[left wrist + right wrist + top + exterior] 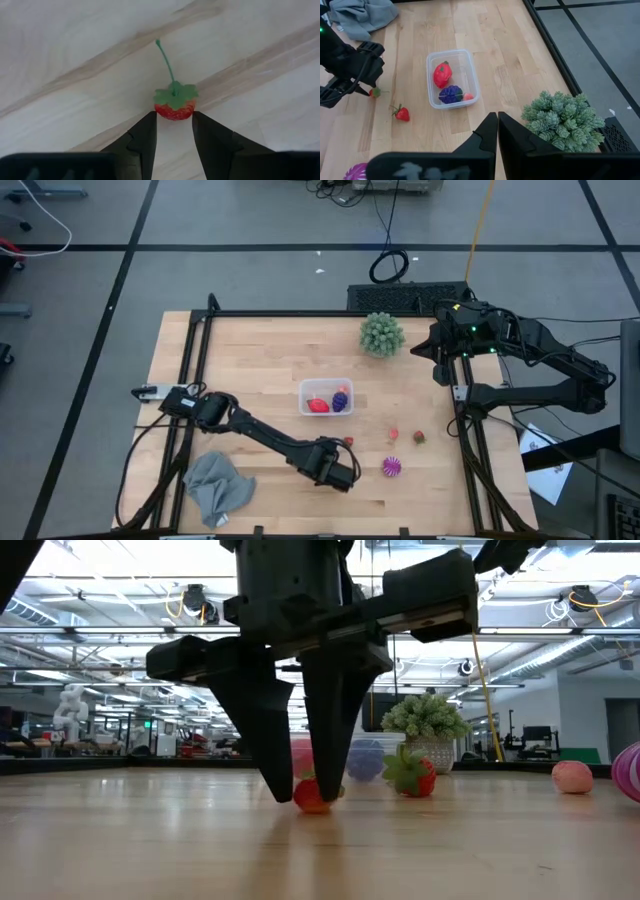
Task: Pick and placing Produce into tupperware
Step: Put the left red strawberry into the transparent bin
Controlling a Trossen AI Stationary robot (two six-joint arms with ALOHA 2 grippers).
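The left gripper (173,131) is standing low on the wooden table (250,350), its two dark fingers (145,137) bracketing a small red toy fruit with a green leaf cap and stem (174,102); the tips are sitting at its sides, and it is resting on the tabletop. The clear tupperware (326,398) is lying near the table's middle, holding a red piece (442,74), a dark purple piece (451,93) and a smaller red piece (468,96). A toy strawberry (402,113) and a striped magenta ball (391,468) are lying loose on the table. The right gripper (497,123), fingers pressed together and empty, is waiting beside the green potted plant (381,334).
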